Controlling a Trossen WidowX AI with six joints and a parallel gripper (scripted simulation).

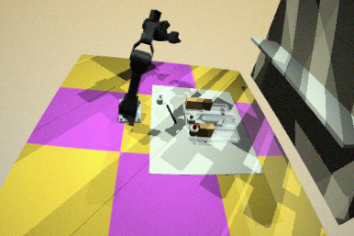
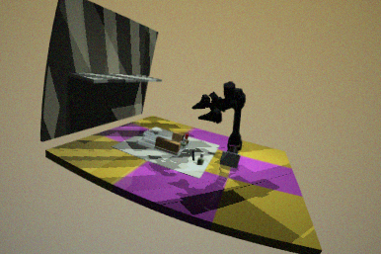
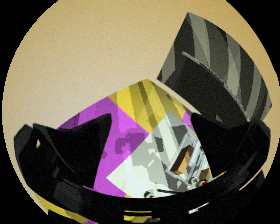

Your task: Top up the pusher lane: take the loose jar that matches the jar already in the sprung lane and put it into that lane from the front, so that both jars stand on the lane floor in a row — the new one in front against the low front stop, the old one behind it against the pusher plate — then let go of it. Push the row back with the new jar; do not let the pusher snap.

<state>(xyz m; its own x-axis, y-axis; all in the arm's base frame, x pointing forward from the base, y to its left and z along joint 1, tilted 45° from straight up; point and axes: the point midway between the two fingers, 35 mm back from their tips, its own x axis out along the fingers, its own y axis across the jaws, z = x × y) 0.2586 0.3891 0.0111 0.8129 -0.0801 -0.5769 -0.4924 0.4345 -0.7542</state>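
Observation:
The loose jar [image 1: 160, 99] [image 2: 200, 159] [image 3: 148, 194], pale green with a dark top, stands on the pale mat [image 1: 160, 164] on the arm's side of the clear lanes [image 1: 226, 135]. A similar small jar [image 1: 191, 118] stands at the near end of the middle lane. The pusher plate is too small to make out surely. My gripper [image 1: 175, 38] [image 2: 196, 113] [image 3: 153, 117] is open and empty, high above the table and well away from both jars. In the wrist view the loose jar is partly hidden by the gripper body.
A dark jar with a red cap [image 1: 194, 129] [image 2: 186, 136] and a brown block [image 1: 206, 129] stand in one outer lane. Brown blocks [image 1: 198, 103] [image 2: 168, 144] [image 3: 183, 160] fill part of the other. A thin black bar [image 1: 171, 114] [image 2: 192, 155] lies between loose jar and lanes. A striped panel [image 1: 316, 11] with a shelf rises beyond.

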